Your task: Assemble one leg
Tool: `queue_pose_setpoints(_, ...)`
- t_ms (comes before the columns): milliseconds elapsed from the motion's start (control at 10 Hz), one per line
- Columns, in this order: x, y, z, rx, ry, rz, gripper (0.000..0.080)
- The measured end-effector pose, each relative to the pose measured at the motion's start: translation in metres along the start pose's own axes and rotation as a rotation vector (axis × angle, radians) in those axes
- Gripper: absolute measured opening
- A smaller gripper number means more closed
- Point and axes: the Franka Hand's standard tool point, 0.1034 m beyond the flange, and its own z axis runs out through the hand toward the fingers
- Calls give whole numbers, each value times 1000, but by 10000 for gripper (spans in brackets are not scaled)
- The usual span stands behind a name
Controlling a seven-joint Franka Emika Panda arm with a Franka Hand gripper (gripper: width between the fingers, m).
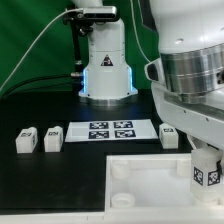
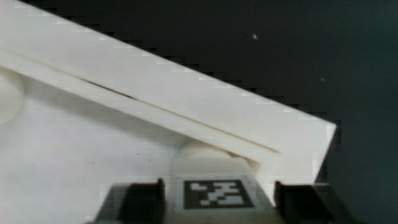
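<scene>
My gripper (image 1: 207,168) is shut on a leg (image 1: 205,176), a small white block with a black-and-white marker. I hold it upright over the near right corner of the large white tray-like piece (image 1: 140,170), at the exterior view's right. In the wrist view the leg (image 2: 217,190) sits between my dark fingers (image 2: 134,203), with my gripper (image 2: 217,205) above the tray piece (image 2: 125,130) near its corner edge. Whether the leg touches the tray piece I cannot tell.
Two loose legs (image 1: 25,141) (image 1: 52,138) lie at the exterior view's left, and another (image 1: 170,137) lies right of the marker board (image 1: 110,130). A white lamp-like base (image 1: 106,70) stands behind it. My arm (image 1: 190,70) fills the right side.
</scene>
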Motion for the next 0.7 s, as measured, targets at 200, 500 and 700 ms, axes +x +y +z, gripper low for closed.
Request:
queue_pose_setpoints(200,1,0,0,17,-10,86,297)
queue_pose_setpoints(500,-4,5,5,5,-8,-147,580)
queue_pose_setpoints(700,-4,4,2,-17,24,-489,635)
